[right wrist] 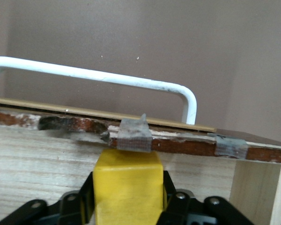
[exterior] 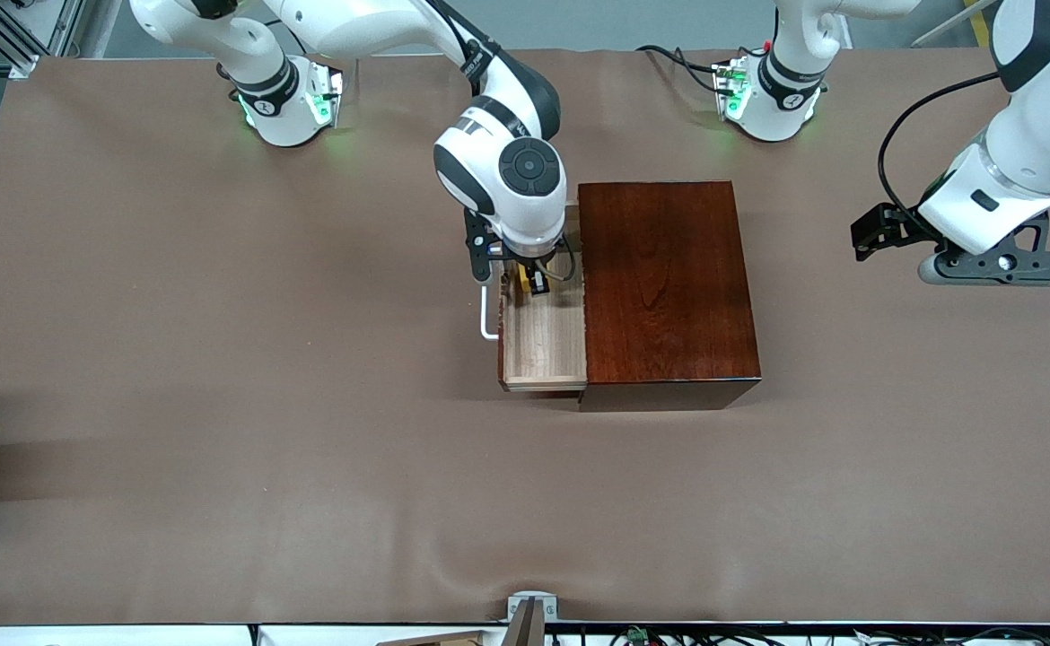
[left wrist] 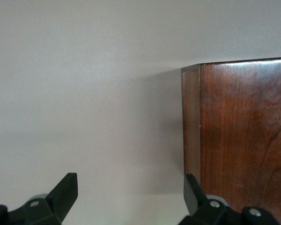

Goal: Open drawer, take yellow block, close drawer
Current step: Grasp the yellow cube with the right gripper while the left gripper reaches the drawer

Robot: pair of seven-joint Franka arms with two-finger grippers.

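Note:
The drawer (exterior: 545, 345) is pulled out of the dark reddish-brown box (exterior: 664, 287) toward the right arm's end, its pale wood floor showing and its white handle (exterior: 485, 314) on its front. My right gripper (exterior: 529, 280) reaches down into the drawer and is shut on the yellow block (right wrist: 127, 187), which fills the space between its fingers (right wrist: 86, 194); a sliver of yellow shows in the front view (exterior: 526, 283). The drawer's front wall (right wrist: 178, 145) and handle (right wrist: 98, 76) stand just past the block. My left gripper (exterior: 996, 263) hangs open over the table at the left arm's end, waiting.
The box's corner (left wrist: 243, 126) shows in the left wrist view beside one open finger (left wrist: 65, 192). Brown table cloth (exterior: 220, 404) spreads all around the box. A metal bracket (exterior: 529, 610) sits at the table's near edge.

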